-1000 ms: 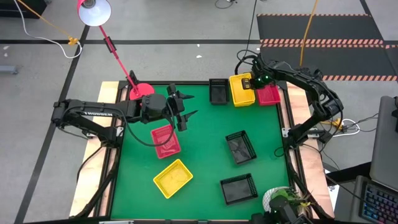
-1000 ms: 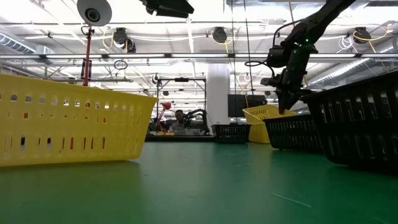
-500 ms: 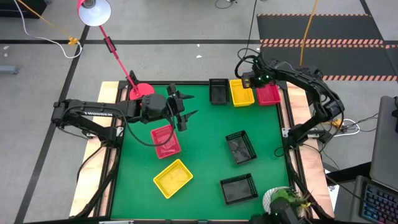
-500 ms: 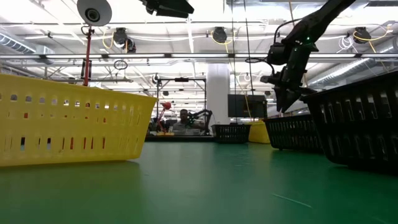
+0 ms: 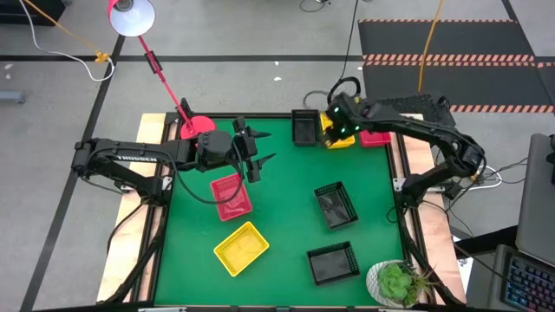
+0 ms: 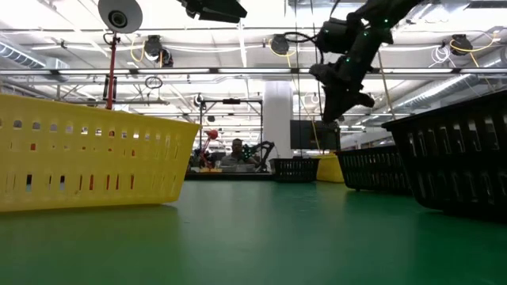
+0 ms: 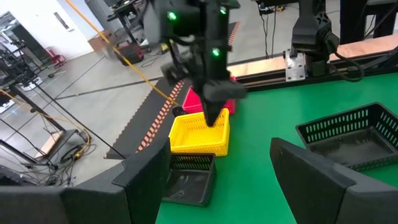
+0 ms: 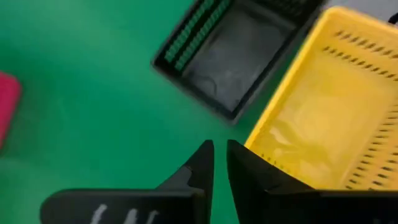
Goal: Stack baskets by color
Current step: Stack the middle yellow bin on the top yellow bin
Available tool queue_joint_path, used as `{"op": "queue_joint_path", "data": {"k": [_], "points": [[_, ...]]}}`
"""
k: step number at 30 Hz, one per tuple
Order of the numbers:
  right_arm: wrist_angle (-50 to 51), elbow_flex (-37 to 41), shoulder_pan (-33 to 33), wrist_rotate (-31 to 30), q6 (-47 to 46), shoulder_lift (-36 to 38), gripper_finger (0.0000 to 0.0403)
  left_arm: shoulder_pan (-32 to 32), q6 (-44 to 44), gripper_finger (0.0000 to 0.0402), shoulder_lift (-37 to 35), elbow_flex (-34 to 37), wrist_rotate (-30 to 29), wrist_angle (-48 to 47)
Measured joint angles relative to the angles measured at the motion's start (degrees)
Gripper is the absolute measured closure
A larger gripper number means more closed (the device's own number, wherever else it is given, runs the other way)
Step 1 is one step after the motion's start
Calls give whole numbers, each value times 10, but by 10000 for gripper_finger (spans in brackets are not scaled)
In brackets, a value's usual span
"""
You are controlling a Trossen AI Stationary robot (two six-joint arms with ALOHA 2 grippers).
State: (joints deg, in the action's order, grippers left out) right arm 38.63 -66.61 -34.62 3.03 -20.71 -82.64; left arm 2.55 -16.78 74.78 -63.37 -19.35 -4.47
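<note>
- The baskets look like light, thin, slotted plastic: stiff enough to lift by one wall, yet likely to flex or slide on the smooth green worktop point(image 5: 286, 186). Pinching the rim of a short wall seems the safest hold.
- At the far edge sit a black basket point(image 5: 304, 127), a yellow stack point(image 5: 338, 137) and a red stack point(image 5: 375, 135), side by side.
- A loose red basket point(image 5: 231, 195), yellow basket point(image 5: 241, 248) and two black baskets point(image 5: 336, 205) lie nearer the front.
- The right gripper point(image 5: 331, 124) hovers by the yellow stack's rim, fingers nearly closed, holding nothing.
- The left gripper point(image 5: 258, 154) hangs above the loose red basket, fingers wide apart and empty.
</note>
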Motion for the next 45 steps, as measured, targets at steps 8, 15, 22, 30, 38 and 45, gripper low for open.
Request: {"op": "queue_joint_path", "data": {"k": [8, 15, 22, 30, 38, 45], "points": [[20, 1, 48, -32, 85, -40, 400, 0, 1, 124, 0, 0, 0, 0], [10, 54, 51, -31, 165, -51, 402, 0, 1, 124, 0, 0, 0, -12], [-69, 101, 50, -32, 204, -51, 402, 0, -1, 124, 0, 0, 0, -14], [-122, 122, 32, -63, 210, -51, 403, 0, 0, 124, 0, 0, 0, -14], [-149, 122, 13, -63, 214, -51, 403, 0, 0, 124, 0, 0, 0, -14], [-152, 122, 2, -62, 206, -51, 403, 0, 0, 124, 0, 0, 0, -14]]}}
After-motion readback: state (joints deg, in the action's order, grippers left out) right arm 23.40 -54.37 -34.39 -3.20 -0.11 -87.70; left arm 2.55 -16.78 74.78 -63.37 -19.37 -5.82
